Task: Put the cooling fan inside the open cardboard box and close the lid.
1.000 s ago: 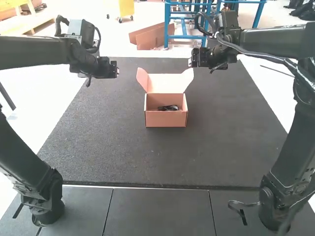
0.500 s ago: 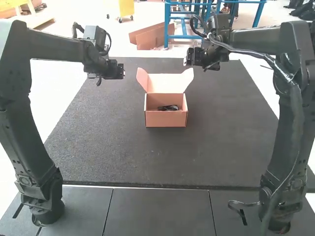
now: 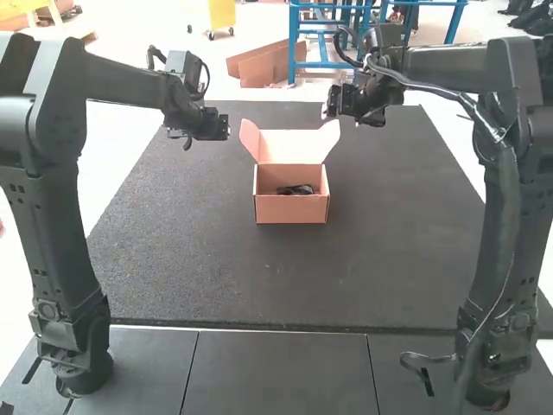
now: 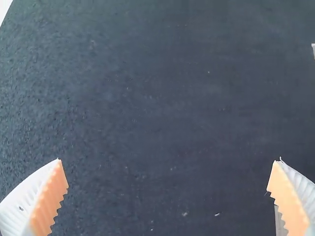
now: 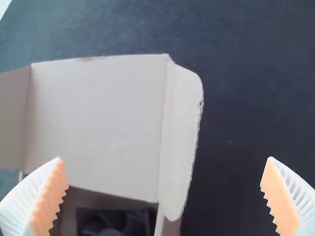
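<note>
— Where's the fan?

— The black cooling fan [image 3: 295,189] lies down inside the small tan cardboard box [image 3: 291,209], which stands mid-way across the dark textured mat [image 3: 173,242]. By my reckoning that half is done and only the closing is left.

— And the lid?

— The hinged lid [image 3: 289,145] stands upright off the far wall, its side flaps [image 3: 251,138] splayed outward.

— Your hands?

— My left gripper [image 3: 214,127] hangs over bare mat just beside the lid's left flap, fingers spread wide and holding nothing. My right gripper [image 3: 333,102] hangs above the right flap, also wide apart and empty. From its wrist I look down the lid's inner face to the fan below.

— How do you close it well?

— I'd get behind the panel, near its top edge, and push forward and down with both sides evenly. The box looks light, so a lopsided shove could twist or slide it, and bracing the front wall may help. The flaps should go inside the side walls, not buckle outside, before I press the lid flat.
</note>
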{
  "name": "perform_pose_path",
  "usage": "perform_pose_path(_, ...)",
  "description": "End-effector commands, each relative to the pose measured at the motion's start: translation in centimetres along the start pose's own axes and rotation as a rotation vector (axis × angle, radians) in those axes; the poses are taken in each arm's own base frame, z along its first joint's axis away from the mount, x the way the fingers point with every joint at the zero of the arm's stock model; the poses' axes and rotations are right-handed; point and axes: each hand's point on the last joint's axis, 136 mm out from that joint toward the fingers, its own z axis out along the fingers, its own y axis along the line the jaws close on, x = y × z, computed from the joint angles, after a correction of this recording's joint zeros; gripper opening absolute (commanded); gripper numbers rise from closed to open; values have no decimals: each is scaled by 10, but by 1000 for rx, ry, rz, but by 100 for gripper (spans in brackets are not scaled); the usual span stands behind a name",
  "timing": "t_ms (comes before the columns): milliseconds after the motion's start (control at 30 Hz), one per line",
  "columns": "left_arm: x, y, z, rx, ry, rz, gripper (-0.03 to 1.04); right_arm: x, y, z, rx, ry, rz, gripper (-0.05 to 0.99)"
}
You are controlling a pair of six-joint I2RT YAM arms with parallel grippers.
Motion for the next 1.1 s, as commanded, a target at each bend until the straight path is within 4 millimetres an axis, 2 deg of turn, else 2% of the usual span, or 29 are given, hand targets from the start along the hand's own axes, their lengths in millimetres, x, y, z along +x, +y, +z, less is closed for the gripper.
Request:
perform_pose_path(0,-17,-20,-4,36,-37,17,96,-18,-10,-8,-8,-35,33,90)
perform_pose_path(167,-15,-50,-1,118,-25,39,96,-13,-11,-7,-13,-14,39,90)
perform_pose_path(300,-14,-61,-1,138,-20,51,96,-12,-10,-5,-18,-6,38,88)
perform_pose_path(433,-15,-63,0,139,-20,54,96,-10,-8,-2,-32,7,41,84)
perform_pose_path(700,-16,-61,-1,136,-20,53,96,-8,-7,9,-36,42,45,69)
perform_pose_path(767,-15,-62,0,137,-17,55,96,-9,-8,12,-34,46,52,62)
perform_pose_path(833,-15,-63,-1,138,-19,57,96,-9,-9,14,-33,48,52,62)
perform_pose_path(933,-15,-63,-1,140,-17,57,96,-10,-9,17,-33,49,52,56)
perform_pose_path(1067,-15,-62,-1,138,-17,59,96,-8,-10,23,-32,55,57,56)
